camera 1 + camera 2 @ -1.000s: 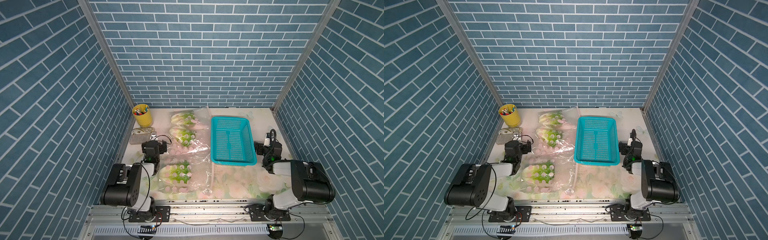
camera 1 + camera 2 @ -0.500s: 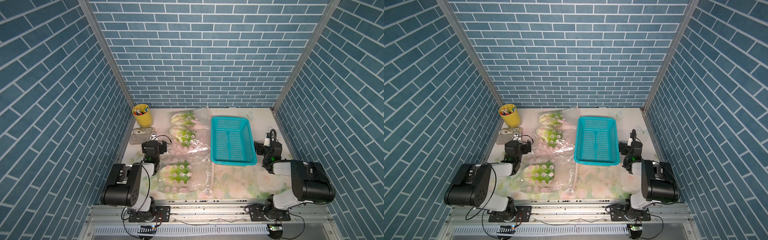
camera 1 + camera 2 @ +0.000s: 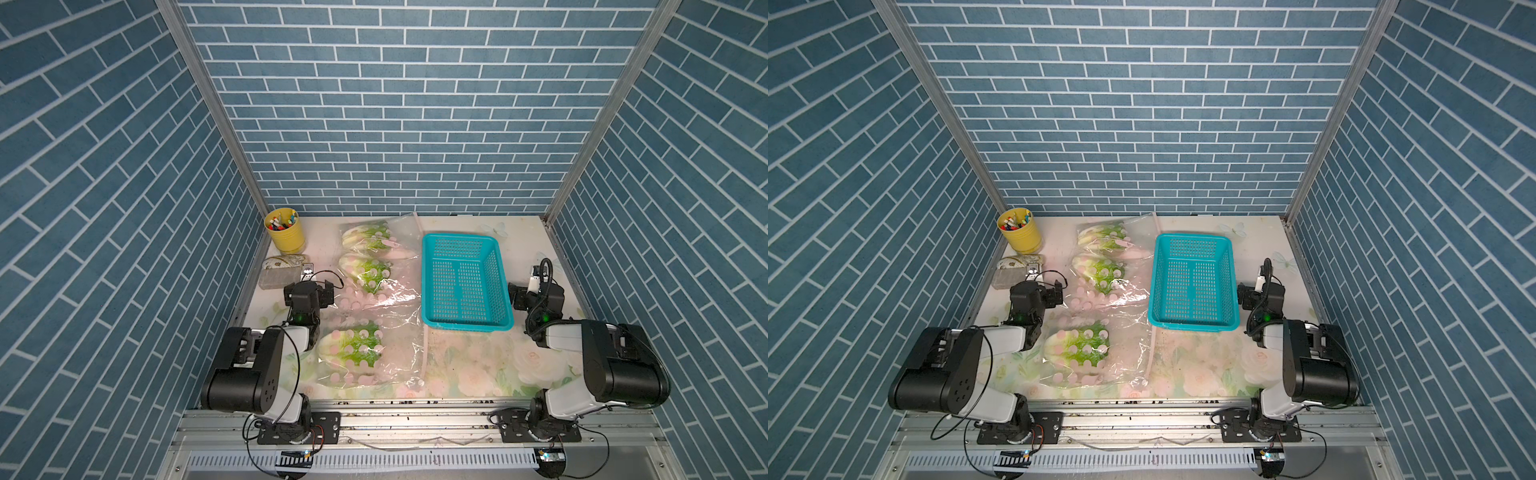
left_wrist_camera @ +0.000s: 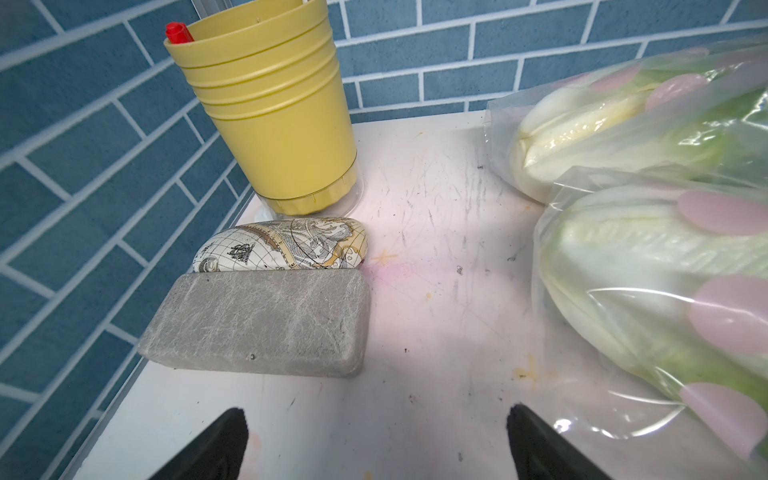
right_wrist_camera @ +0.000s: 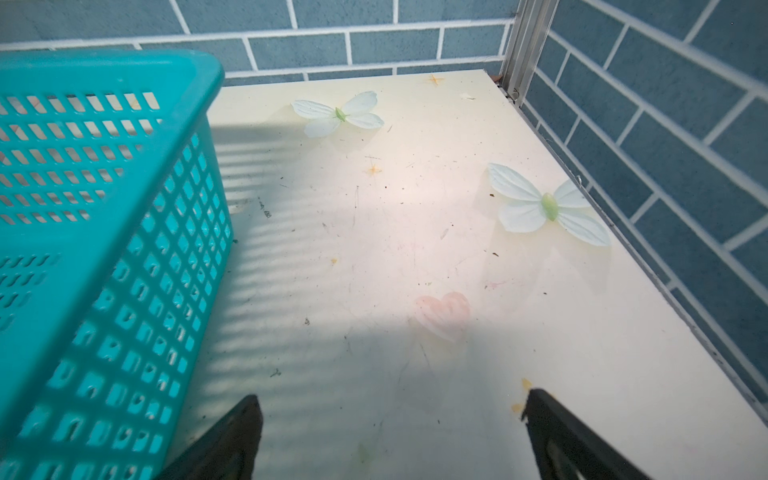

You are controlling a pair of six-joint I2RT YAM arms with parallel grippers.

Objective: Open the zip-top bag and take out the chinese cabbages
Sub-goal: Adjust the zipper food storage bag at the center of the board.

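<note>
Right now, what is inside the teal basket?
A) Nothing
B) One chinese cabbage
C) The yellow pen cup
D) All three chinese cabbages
A: in both top views the teal basket shows only its bare mesh floor, while the chinese cabbages lie beside it inside the clear bags.

Brightly lit, top views sharp; striped shadow cast by basket [image 5: 166, 291] on table [image 5: 395, 232], glare seen on bag [image 4: 562, 424]
</note>
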